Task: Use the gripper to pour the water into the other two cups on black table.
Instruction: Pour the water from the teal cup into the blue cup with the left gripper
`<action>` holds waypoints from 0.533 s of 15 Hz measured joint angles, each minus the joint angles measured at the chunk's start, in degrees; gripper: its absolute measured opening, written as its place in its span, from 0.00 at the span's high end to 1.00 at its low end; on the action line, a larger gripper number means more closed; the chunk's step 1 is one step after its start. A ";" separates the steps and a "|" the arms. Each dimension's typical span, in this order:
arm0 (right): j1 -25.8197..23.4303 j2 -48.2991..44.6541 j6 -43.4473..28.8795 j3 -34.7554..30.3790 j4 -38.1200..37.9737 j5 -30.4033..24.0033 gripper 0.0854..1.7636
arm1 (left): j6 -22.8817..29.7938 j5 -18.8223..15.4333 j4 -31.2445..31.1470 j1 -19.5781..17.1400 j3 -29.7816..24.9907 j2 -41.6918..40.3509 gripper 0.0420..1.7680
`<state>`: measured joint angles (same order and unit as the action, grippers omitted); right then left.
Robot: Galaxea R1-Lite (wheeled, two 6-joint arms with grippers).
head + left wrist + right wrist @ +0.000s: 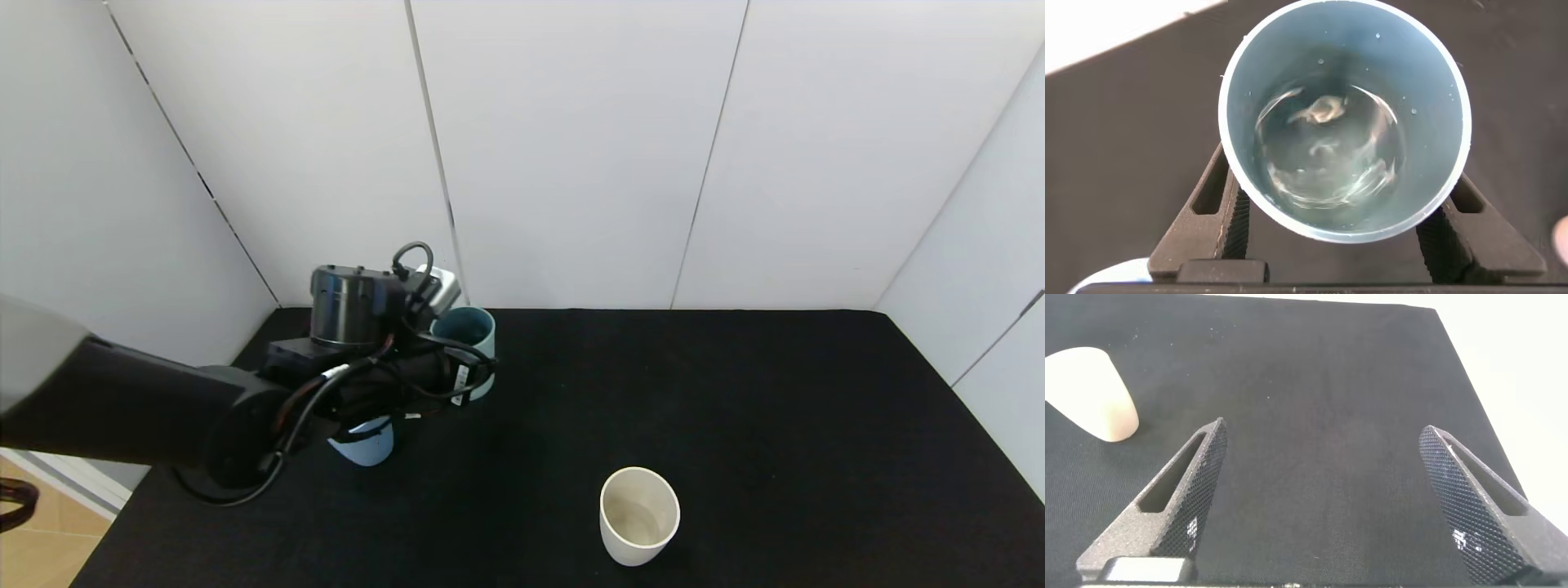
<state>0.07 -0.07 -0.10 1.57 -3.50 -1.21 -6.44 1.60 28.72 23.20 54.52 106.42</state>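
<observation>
The black table (775,425) filled the white-walled bay, and the left arm reached in across its near-left corner. The left gripper (1343,233) was clamped on the teal-green cup (467,335), fingers (1221,220) pressing both sides, the cup upright and water (1327,155) glinting inside it. The light blue cup (363,445) stood directly beneath the wrist, nearer the robot than the held cup and partly hidden by it; any first pour would likely turn on drawing back toward it. The cream-white cup (638,516) stood well apart to the right. The right gripper (1323,498), idle with its jaws spread wide, hovered above bare table.
</observation>
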 joint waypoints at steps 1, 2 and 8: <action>0.00 0.00 0.00 0.00 0.00 0.02 0.03 | -0.56 -0.91 -1.66 -1.51 0.13 -1.71 0.36; 0.00 0.00 0.00 0.00 0.02 0.02 0.03 | -1.22 -1.80 -3.45 -3.30 0.37 -3.67 0.36; 0.00 0.00 0.00 0.00 0.02 0.00 0.03 | -6.96 -6.74 -12.50 -15.26 1.10 -13.76 0.36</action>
<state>0.07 -0.07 -0.10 1.57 -3.47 -1.21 -13.40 -5.14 16.23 7.94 55.61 92.66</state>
